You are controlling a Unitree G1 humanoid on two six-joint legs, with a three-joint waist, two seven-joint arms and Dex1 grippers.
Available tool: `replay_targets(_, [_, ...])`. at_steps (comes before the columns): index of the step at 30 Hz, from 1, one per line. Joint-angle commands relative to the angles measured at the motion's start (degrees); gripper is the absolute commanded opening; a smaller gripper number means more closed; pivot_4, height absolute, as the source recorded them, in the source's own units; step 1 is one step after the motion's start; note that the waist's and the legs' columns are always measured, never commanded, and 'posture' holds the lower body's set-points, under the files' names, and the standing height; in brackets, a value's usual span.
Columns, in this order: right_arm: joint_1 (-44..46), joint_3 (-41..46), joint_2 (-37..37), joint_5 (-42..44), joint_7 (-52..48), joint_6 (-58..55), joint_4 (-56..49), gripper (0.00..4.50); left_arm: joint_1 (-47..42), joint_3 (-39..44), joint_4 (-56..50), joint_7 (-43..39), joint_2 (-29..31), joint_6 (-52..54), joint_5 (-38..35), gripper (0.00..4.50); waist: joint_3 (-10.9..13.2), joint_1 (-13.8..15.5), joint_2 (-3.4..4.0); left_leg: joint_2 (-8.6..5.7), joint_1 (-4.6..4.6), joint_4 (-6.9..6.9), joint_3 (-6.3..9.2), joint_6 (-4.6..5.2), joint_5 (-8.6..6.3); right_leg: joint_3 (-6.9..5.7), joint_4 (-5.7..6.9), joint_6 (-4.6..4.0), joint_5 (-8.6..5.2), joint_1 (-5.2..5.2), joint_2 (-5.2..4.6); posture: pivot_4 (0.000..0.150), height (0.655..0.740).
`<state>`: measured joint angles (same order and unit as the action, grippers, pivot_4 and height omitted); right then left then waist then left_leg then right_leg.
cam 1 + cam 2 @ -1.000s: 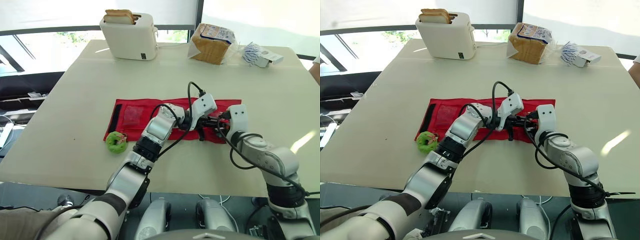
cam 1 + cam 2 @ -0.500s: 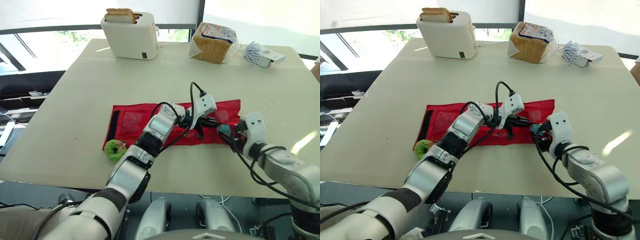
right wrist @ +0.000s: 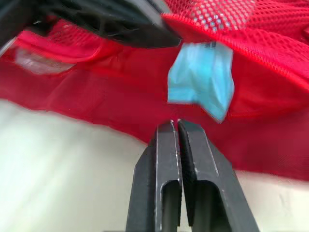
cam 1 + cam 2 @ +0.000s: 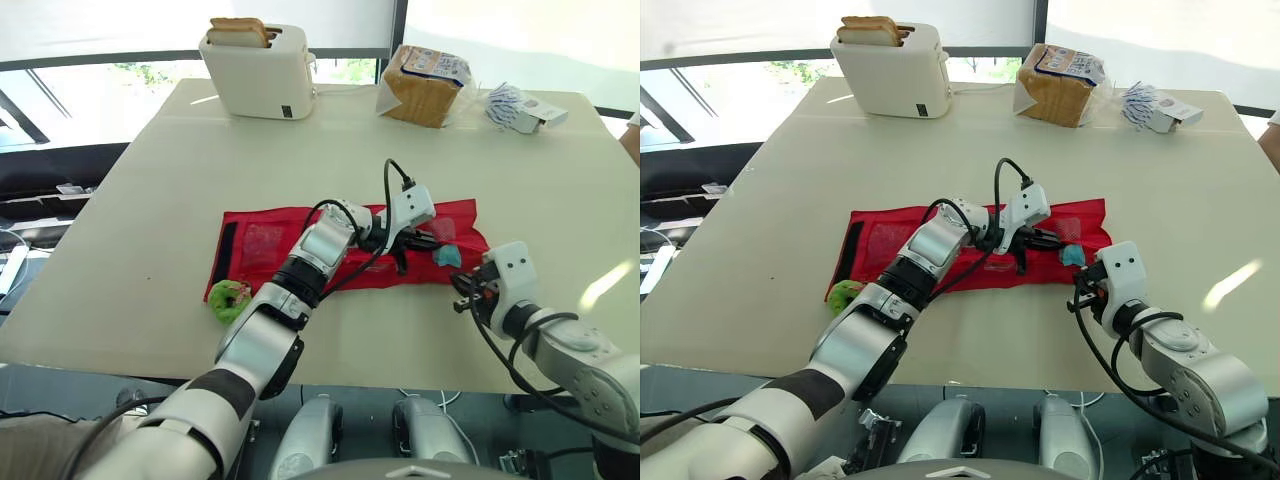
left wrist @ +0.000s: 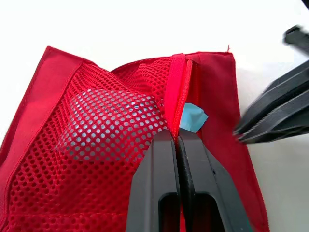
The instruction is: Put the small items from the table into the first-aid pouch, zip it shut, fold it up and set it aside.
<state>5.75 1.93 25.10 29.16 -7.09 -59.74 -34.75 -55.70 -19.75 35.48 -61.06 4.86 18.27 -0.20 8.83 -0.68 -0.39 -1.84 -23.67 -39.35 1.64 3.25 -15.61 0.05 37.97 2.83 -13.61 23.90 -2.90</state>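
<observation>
Left eye: red mesh first-aid pouch (image 4: 270, 245) lies crosswise on the worktop (image 4: 150, 200), small blue packet (image 4: 446, 256) at its right mouth. Left wrist: left claw (image 5: 176, 137) clamps the zip edge (image 5: 179, 87). Right wrist: right claw (image 3: 177, 126), clenched empty, points straight at the packet.

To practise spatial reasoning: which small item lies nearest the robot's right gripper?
The light blue packet, at the right end of the red pouch, just ahead of the right gripper. The green ring lies at the pouch's far left end.

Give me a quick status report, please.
Left pincer shut on pouch edge. Right pincer shut, empty. Blue packet half out of pouch; green roll on table.
</observation>
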Motion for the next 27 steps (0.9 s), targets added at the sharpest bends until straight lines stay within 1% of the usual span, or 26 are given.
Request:
replay_targets(1, [6.4,-1.4,-2.0,-5.6,0.3,8.3,10.3,0.04,0.3,-0.5,-3.0,-0.3,-0.2,-0.7,-0.1,0.0,0.0,0.0,0.0,0.0,0.0,0.0,0.0,-0.02,0.01,0.0,-0.01,0.0,0.0,0.0,0.01,0.15,0.74])
replay_targets(4, [9.5,-1.8,-2.9,-8.0,-1.4,12.8,15.9,0.04,1.7,-1.3,-4.5,-0.3,0.0,-0.6,0.1,0.0,0.0,0.0,0.0,0.0,0.01,0.01,-0.03,-0.23,0.14,0.04,0.01,0.0,0.0,0.01,0.01,0.15,0.74])
replay_targets(7, [10.0,-1.2,-3.5,-8.0,-2.9,13.9,16.7,0.04,2.6,-1.9,-4.9,0.0,0.1,-1.0,0.6,0.0,0.0,0.0,0.0,0.01,-0.02,0.03,0.0,-0.24,0.14,0.01,-0.01,0.0,0.0,0.02,0.01,0.15,0.74])
replay_targets(10, [7.1,-0.2,-3.0,-7.1,-4.6,13.0,13.0,0.04,3.3,-2.1,-5.1,0.5,0.0,-1.6,1.1,0.0,0.0,0.1,0.0,0.01,-0.02,0.02,-0.03,-0.24,0.14,0.05,0.0,0.0,0.0,0.02,0.0,0.15,0.74])
replay_targets(13, [0.7,2.5,-1.1,-3.4,-7.4,9.8,4.1,0.04,4.1,-1.9,-4.9,2.1,-0.2,-3.6,1.7,0.0,0.0,0.4,0.01,0.0,-0.03,0.02,0.02,-0.23,0.13,0.0,-0.03,0.0,0.0,0.01,-0.02,0.15,0.74])
replay_targets(14, [-2.1,4.3,-0.4,-1.4,-8.1,8.5,0.3,0.54,4.5,-1.8,-5.3,1.5,0.0,-3.5,1.3,0.0,0.0,0.3,0.02,0.01,-0.04,0.02,0.02,-0.23,0.13,0.02,-0.03,0.0,0.0,0.02,-0.02,0.15,0.74])
replay_targets(15, [-4.7,6.3,0.1,0.7,-8.8,7.2,-3.2,0.76,5.1,-1.8,-6.5,-0.1,0.4,-2.2,0.4,0.0,0.0,0.5,0.03,0.01,-0.06,0.02,0.01,-0.23,0.13,0.04,-0.02,0.0,0.0,0.03,-0.03,0.15,0.74])
replay_targets(16, [-7.2,8.2,0.9,2.7,-9.4,6.0,-6.4,1.22,6.1,-1.5,-8.6,-2.4,0.7,0.4,-1.6,0.0,0.0,0.2,0.03,0.0,-0.06,0.02,0.02,-0.21,0.12,0.03,-0.02,0.0,0.0,0.02,-0.05,0.15,0.74])
replay_targets(17, [-10.1,11.9,1.2,5.4,-9.6,4.3,-9.8,1.99,7.0,-0.3,-11.6,-4.0,1.1,3.8,-4.2,0.68,0.0,0.0,0.04,0.01,-0.03,0.0,0.0,0.0,0.0,0.07,0.01,0.0,0.0,0.01,-0.04,0.15,0.74])
replay_targets(18, [-12.1,15.1,1.5,7.7,-9.8,3.1,-12.1,2.33,7.7,0.8,-13.7,-4.6,1.5,5.8,-5.9,0.96,0.0,0.0,0.03,0.02,0.02,0.0,0.0,0.01,0.0,0.08,0.02,0.0,0.0,-0.01,-0.04,0.15,0.74])
replay_targets(19, [-13.8,18.1,2.0,9.7,-10.0,2.0,-13.8,2.77,8.2,2.0,-15.4,-5.0,2.4,6.8,-7.1,1.42,0.0,0.1,0.14,0.02,0.03,0.0,0.0,0.01,-0.01,0.09,0.02,0.0,0.01,-0.02,-0.03,0.15,0.74])
replay_targets(21, [-15.4,21.9,2.6,12.9,-9.8,0.3,-15.4,3.54,9.2,3.1,-18.3,-6.1,4.4,7.4,-8.6,2.18,0.0,0.0,0.11,0.05,-0.04,0.0,0.1,0.02,-0.02,0.11,0.0,0.0,0.0,-0.02,-0.06,0.15,0.74])
replay_targets(22, [-15.5,24.1,2.5,15.2,-9.1,-1.0,-15.3,4.14,10.4,3.8,-21.1,-7.5,6.5,8.9,-10.1,2.77,0.0,-0.1,0.12,0.05,-0.01,0.0,0.09,0.02,-0.01,0.12,0.01,0.0,0.0,-0.02,-0.04,0.15,0.74])
replay_targets(23, [-15.2,25.8,2.5,17.2,-8.4,-2.3,-14.9,4.37,11.5,4.6,-23.6,-8.6,8.5,10.4,-11.4,3.02,0.0,-0.3,0.13,0.06,0.03,0.0,0.03,0.02,-0.01,0.13,0.02,0.0,0.01,-0.02,-0.02,0.15,0.74])
replay_targets(24, [-14.4,27.4,2.1,19.5,-7.1,-4.1,-13.9,4.5,13.0,5.9,-26.1,-8.5,10.4,11.9,-12.7,3.72,0.0,-0.5,0.15,0.08,0.1,0.02,-0.02,0.02,-0.01,0.21,0.05,0.0,0.01,-0.03,-0.04,0.15,0.74])
replay_targets(25, [-13.5,28.4,1.9,21.3,-5.9,-5.6,-12.8,4.5,14.2,7.1,-28.0,-7.9,11.8,13.3,-13.6,4.1,0.0,-0.5,0.15,0.12,0.18,0.09,-0.05,0.01,-0.01,0.42,0.05,-0.02,0.0,-0.05,-0.11,0.15,0.74])
replay_targets(26, [-12.7,29.2,2.0,22.9,-4.8,-7.3,-11.8,4.5,15.8,9.8,-29.8,-7.2,11.8,14.7,-16.7,4.47,0.0,-0.5,0.15,0.13,0.2,0.1,-0.05,0.01,-0.01,0.48,0.05,-0.02,0.0,-0.06,-0.11,0.15,0.74])
replay_targets(27, [-11.5,29.5,2.5,23.9,-3.9,-9.1,-10.5,4.5,18.0,12.0,-31.6,-7.2,12.5,11.9,-18.1,4.47,0.0,-0.3,0.16,0.15,0.22,0.13,-0.05,0.01,-0.01,0.5,0.05,-0.02,0.0,-0.06,-0.12,0.15,0.74])
